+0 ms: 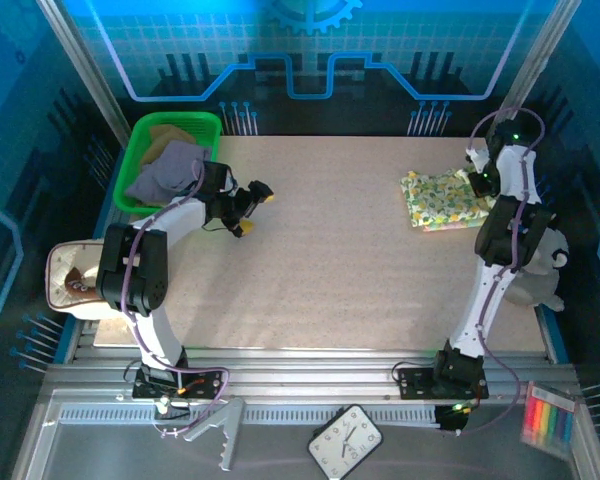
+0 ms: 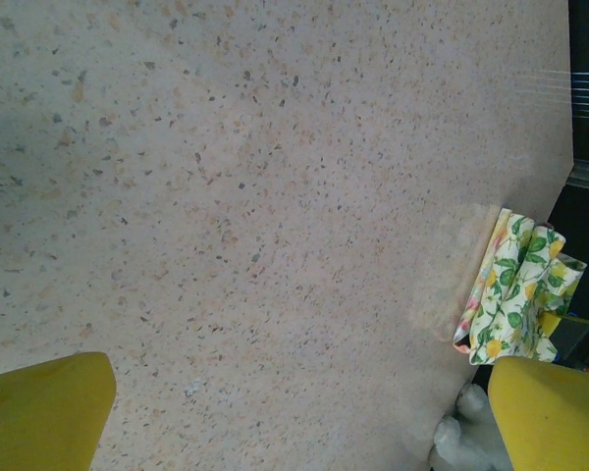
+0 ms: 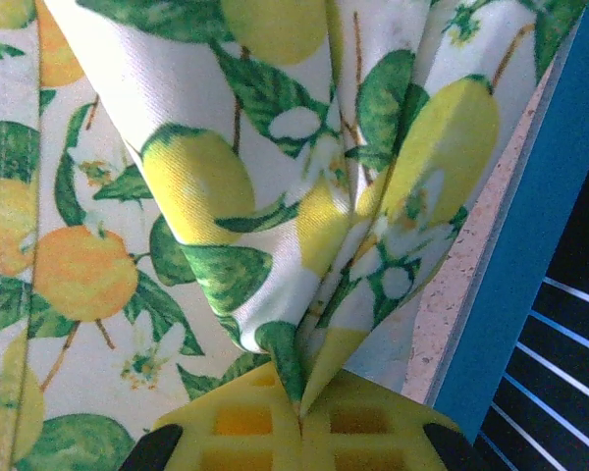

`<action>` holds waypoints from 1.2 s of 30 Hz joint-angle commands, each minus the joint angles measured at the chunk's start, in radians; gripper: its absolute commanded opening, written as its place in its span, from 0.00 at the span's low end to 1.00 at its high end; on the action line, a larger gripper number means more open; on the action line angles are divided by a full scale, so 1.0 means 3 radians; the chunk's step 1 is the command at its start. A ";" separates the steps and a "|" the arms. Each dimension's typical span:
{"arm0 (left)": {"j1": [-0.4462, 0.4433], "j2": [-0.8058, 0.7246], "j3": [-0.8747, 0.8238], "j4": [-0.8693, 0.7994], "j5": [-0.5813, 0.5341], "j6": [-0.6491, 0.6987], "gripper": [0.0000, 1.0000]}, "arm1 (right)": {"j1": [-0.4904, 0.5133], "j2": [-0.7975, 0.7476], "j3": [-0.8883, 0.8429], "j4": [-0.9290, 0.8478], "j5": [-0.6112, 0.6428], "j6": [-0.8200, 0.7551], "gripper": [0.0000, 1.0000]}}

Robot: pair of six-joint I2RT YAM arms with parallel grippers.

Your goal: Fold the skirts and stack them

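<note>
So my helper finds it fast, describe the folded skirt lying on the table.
On the speckled table, look at the far right corner. A folded skirt lies there, its edge pinched in the right gripper. Its lemon-and-leaf print sets it apart from the plain skirts in the green basket.

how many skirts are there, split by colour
yellow lemon-print skirt: 1
lavender-purple skirt: 1
olive-tan skirt: 1
pink-patterned skirt: 1
total: 4
</note>
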 commanded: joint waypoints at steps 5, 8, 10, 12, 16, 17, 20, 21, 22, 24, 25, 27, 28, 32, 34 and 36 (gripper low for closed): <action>0.0005 -0.0008 0.0085 -0.0123 -0.0042 0.0109 0.99 | -0.0023 -0.0034 0.0160 0.0185 0.0586 0.0399 0.49; 0.0008 -0.0036 0.0089 -0.0128 -0.0065 0.0120 0.99 | -0.0013 -0.0238 0.0123 0.0282 0.0858 0.0689 0.72; 0.0010 -0.0048 0.0099 -0.0132 -0.0070 0.0124 0.99 | 0.0021 -0.0416 0.0021 0.0298 0.0798 0.0879 0.83; 0.0025 -0.0076 0.0104 -0.0137 -0.0089 0.0130 0.99 | 0.0064 -0.0575 -0.0055 0.0209 0.0561 0.1089 1.00; 0.0048 -0.0138 0.0112 -0.0147 -0.0123 0.0152 0.99 | 0.0152 -0.0774 -0.0211 -0.0079 -0.0653 0.1589 1.00; 0.0048 -0.0144 0.0114 -0.0147 -0.0126 0.0160 0.99 | 0.0172 -0.0798 -0.0298 -0.0076 -0.0915 0.1693 1.00; 0.0053 -0.0149 0.0105 -0.0145 -0.0117 0.0161 0.99 | 0.0281 -0.0764 -0.0505 -0.0051 -0.1451 0.1869 1.00; 0.0053 -0.0144 0.0099 -0.0139 -0.0109 0.0157 0.99 | 0.0326 -0.0692 -0.0498 -0.0075 -0.1456 0.1882 1.00; 0.0054 -0.0136 0.0095 -0.0137 -0.0098 0.0160 0.99 | 0.0366 -0.0616 -0.0455 -0.0110 -0.1338 0.1887 1.00; 0.0058 -0.0129 0.0087 -0.0138 -0.0080 0.0167 0.99 | 0.0432 -0.0413 -0.0310 -0.0178 -0.0776 0.1925 1.00; 0.0063 -0.0132 0.0077 -0.0137 -0.0075 0.0171 0.99 | 0.0435 -0.0310 -0.0236 -0.0192 -0.0530 0.1943 1.00; 0.0071 -0.0143 0.0044 -0.0128 -0.0079 0.0174 0.99 | 0.0416 -0.0146 -0.0149 -0.0197 -0.0140 0.1945 1.00; 0.0078 -0.0158 0.0020 -0.0126 -0.0085 0.0175 0.99 | 0.0401 -0.0020 -0.0126 -0.0198 -0.0049 0.1912 1.00; 0.0104 -0.0204 -0.0080 -0.0076 -0.0091 0.0169 0.99 | 0.0375 0.0257 -0.0020 -0.0336 -0.0110 0.1716 1.00; 0.0133 -0.0224 -0.0081 -0.0091 -0.0085 0.0183 0.99 | 0.0397 0.0283 0.0004 -0.0407 -0.0139 0.1691 1.00; 0.0185 -0.0260 -0.0016 -0.0169 -0.0076 0.0230 0.99 | 0.0428 0.0175 -0.0062 -0.0353 -0.0147 0.1715 1.00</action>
